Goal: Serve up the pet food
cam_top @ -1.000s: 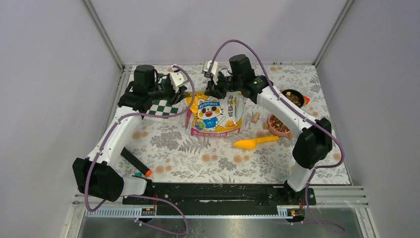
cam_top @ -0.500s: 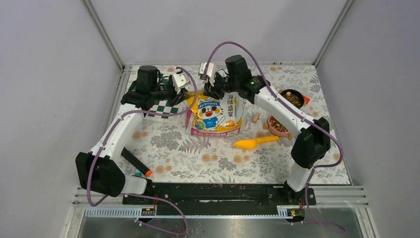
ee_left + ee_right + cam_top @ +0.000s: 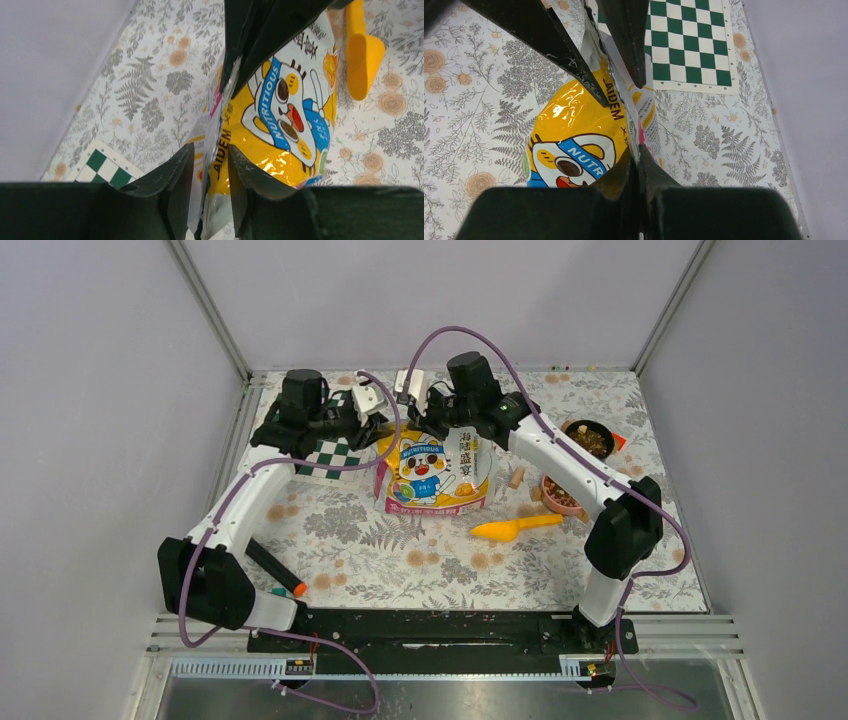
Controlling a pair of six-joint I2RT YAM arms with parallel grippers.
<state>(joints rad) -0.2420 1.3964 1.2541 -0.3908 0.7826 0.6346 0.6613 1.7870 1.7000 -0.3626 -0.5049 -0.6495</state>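
The yellow pet food bag point(image 3: 432, 472) with a cartoon cat stands mid-table, its kibble hidden inside. In the right wrist view my right gripper point(image 3: 638, 161) is shut on the top edge of the bag point(image 3: 574, 125). In the left wrist view my left gripper point(image 3: 210, 172) stands open astride the top seam of the bag point(image 3: 280, 130), one finger on each side. Seen from above, the left gripper point(image 3: 372, 426) and right gripper point(image 3: 428, 426) sit close together at the bag's top. Brown kibble fills a pink bowl point(image 3: 562, 496) at right.
A yellow scoop point(image 3: 515, 528) lies in front of the bag. A dark bowl point(image 3: 590, 437) with brown pieces sits at the back right, tan cork pieces point(image 3: 516, 478) beside the bag. A green checkerboard point(image 3: 328, 456) lies left of it, a black marker point(image 3: 272, 568) nearer the front.
My right gripper has closed onto the bag's top edge. Both grippers have stayed nearly still along the bag's top.
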